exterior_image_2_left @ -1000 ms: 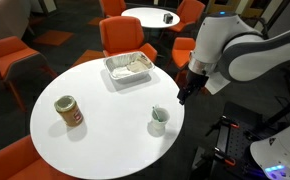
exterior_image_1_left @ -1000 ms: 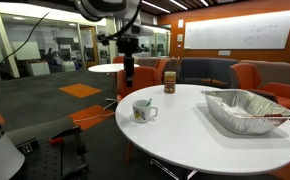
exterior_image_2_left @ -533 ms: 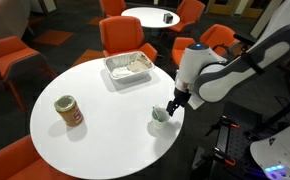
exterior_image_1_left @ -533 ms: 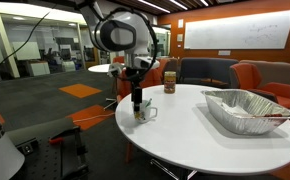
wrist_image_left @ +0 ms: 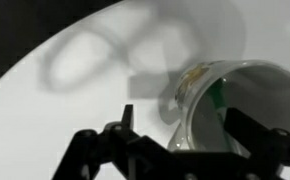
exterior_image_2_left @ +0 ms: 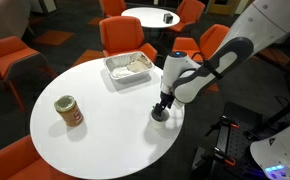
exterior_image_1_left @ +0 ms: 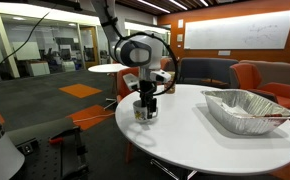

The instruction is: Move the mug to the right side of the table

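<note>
The mug [exterior_image_2_left: 159,114] is standing upright near the edge of the table [exterior_image_2_left: 95,140], on the side closest to the arm. The fingers [wrist_image_left: 125,120] are apart, one inside it and the other outside it. In the wrist view the mug is lying a little to their right, and its near wall seems to be between them. The tray [exterior_image_2_left: 128,66] and the jar [exterior_image_2_left: 68,111] are standing well apart from the mug, so bare table is lying open around it, but the edge is close.

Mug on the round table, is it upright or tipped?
Upright. The wrist view looks down into the mug, and in an exterior view it stands on its base on the table.
</note>
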Controlling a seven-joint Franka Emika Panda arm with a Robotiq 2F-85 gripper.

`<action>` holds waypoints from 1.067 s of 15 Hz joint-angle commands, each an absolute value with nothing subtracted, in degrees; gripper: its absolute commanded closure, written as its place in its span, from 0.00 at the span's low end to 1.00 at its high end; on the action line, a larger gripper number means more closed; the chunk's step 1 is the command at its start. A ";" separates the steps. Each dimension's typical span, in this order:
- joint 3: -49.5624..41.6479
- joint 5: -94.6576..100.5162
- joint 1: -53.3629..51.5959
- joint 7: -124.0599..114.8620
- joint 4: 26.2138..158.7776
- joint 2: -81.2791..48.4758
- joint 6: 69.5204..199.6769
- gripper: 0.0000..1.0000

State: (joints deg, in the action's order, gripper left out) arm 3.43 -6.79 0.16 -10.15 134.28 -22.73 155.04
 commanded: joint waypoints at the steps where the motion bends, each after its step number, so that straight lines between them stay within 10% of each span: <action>1: 2.98 -5.59 -0.20 -5.41 130.89 -25.73 153.31 0.32; 9: 4.45 -3.84 0.50 4.59 129.02 -25.89 152.92 0.95; 16: 6.95 1.11 3.77 22.87 125.56 -25.60 151.28 0.97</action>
State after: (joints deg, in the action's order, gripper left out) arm 5.56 -1.58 1.80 16.36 127.70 -26.53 154.06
